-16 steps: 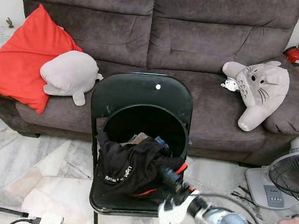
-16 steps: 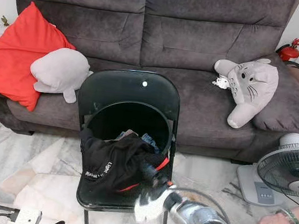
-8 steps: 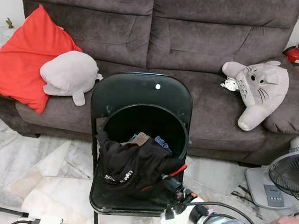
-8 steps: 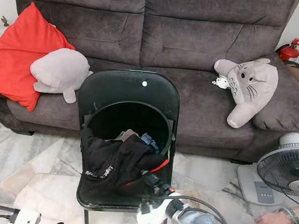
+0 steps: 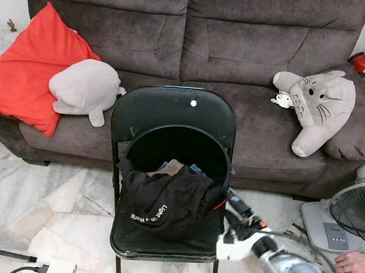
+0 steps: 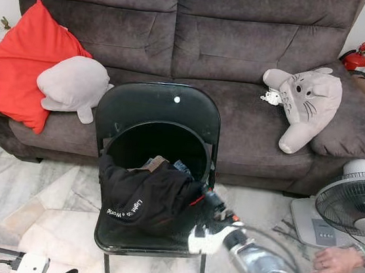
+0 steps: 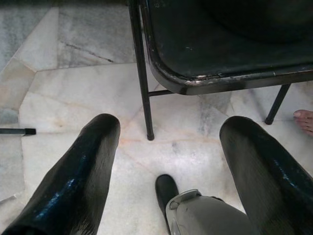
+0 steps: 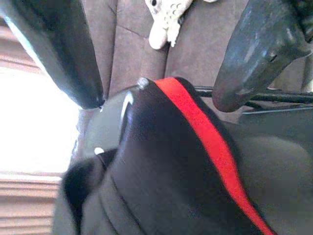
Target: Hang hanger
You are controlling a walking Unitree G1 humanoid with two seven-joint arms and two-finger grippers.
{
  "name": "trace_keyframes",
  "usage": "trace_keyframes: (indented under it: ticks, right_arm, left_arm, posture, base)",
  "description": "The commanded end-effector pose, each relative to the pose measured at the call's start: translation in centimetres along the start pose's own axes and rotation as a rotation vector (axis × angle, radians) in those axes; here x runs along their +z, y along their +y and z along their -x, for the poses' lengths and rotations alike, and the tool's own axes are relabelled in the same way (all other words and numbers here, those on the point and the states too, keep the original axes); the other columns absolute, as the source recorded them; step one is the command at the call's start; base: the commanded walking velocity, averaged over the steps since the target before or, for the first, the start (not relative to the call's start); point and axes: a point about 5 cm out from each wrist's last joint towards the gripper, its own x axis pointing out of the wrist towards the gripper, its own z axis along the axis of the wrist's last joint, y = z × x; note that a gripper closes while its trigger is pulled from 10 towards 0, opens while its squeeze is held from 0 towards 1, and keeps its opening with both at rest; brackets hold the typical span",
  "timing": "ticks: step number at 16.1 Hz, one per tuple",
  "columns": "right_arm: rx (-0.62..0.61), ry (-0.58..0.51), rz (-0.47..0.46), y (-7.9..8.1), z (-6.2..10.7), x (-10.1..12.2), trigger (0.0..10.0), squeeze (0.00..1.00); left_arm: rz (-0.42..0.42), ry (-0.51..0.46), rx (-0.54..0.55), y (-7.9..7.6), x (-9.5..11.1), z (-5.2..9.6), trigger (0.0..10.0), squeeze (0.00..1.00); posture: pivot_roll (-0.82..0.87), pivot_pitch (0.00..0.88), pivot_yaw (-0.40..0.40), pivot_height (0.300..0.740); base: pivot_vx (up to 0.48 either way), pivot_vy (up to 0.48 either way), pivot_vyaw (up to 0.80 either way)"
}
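A black garment [image 5: 165, 200] lies heaped on the seat of the black folding chair [image 5: 171, 119], bunched against the mouth of a round black bin. White lettering shows on its front fold, facing the chair's front edge, and a red stripe [image 8: 205, 142] runs along its side nearest the chair's right edge. A brown patch and a bit of blue fabric peek out at the top of the heap, toward the backrest

Chair [image 5: 171, 119] stands before sofa [image 5: 246, 45], garment [image 5: 162, 197] heaped on its seat. Cushion [image 5: 25, 69] and plush [image 5: 85, 89] lie sofa-left; second plush [image 5: 318, 106] sofa-right. Fan [image 5: 359, 209] on floor [image 5: 29, 205], right.
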Motion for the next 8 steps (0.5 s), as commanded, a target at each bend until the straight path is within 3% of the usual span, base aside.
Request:
trace_keyframes:
  ticks: [1,5,8]
  right_arm:
    - [-0.041,-0.024,-0.029,-0.9,-0.7,0.2,10.0,0.0]
    - [-0.105,-0.134,-0.121,-2.7,-1.9,1.8,10.0,0.0]
    - [-0.11,-0.05,-0.222,-1.4,-1.0,2.2,10.0,0.0]
  left_arm:
    - [0.004,0.019,0.009,0.3,-0.5,0.4,10.0,0.0]
    - [0.008,0.022,0.009,0.2,-0.6,0.3,10.0,0.0]
    - [0.009,0.033,0.011,0.3,-0.8,0.5,10.0,0.0]
  posture:
    - [-0.04,0.153,0.071,0.721]
    - [-0.04,0.146,0.063,0.721]
    - [-0.04,0.147,0.066,0.721]
  base:
    - [0.0,0.0,0.0]
    - [0.0,0.0,0.0]
    - [0.0,0.0,0.0]
